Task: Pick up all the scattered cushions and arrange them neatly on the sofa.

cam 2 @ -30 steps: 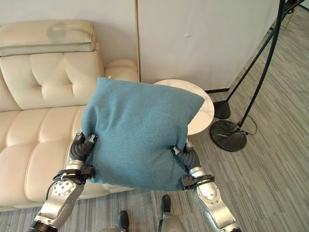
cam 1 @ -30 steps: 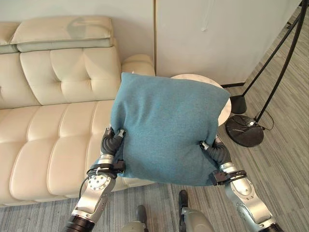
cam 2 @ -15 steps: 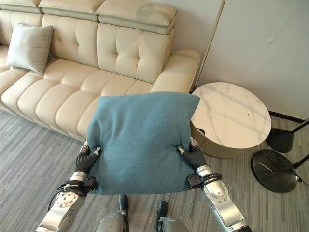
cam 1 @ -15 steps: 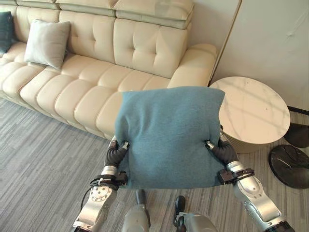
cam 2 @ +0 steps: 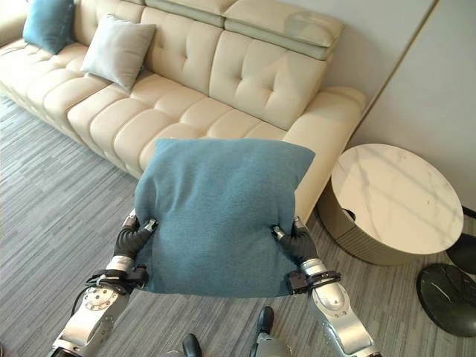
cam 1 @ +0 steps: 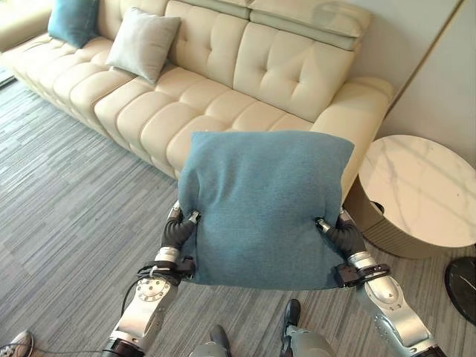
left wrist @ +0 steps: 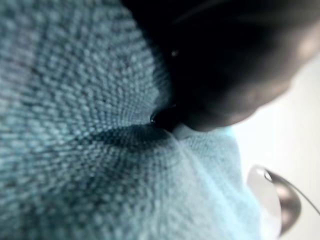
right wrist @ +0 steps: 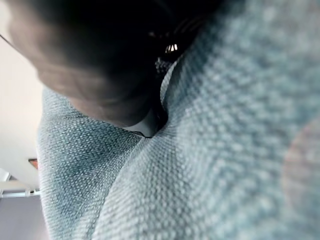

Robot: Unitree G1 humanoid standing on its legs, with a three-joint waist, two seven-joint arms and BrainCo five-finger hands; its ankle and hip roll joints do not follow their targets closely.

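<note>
I hold a large teal cushion (cam 1: 264, 208) upright in front of me, above the grey floor. My left hand (cam 1: 177, 230) grips its left edge and my right hand (cam 1: 341, 236) grips its right edge, thumbs on the front face. Both wrist views show the teal fabric (left wrist: 75, 125) (right wrist: 225, 150) dented under the fingers. The cream sofa (cam 1: 223, 111) runs behind the cushion. A light grey cushion (cam 1: 141, 43) leans on its backrest, and a second teal cushion (cam 1: 73, 18) stands further left.
A round marble side table (cam 1: 424, 197) stands by the sofa's right armrest, with a black lamp base (cam 2: 446, 297) beyond it on the floor. A person's shoe (cam 1: 15, 343) shows at the bottom left corner. Striped grey carpet lies before the sofa.
The camera has swung left and back: more of the sofa and its two cushions came into view, the table slid right. The teal cushion stays held between both hands.
</note>
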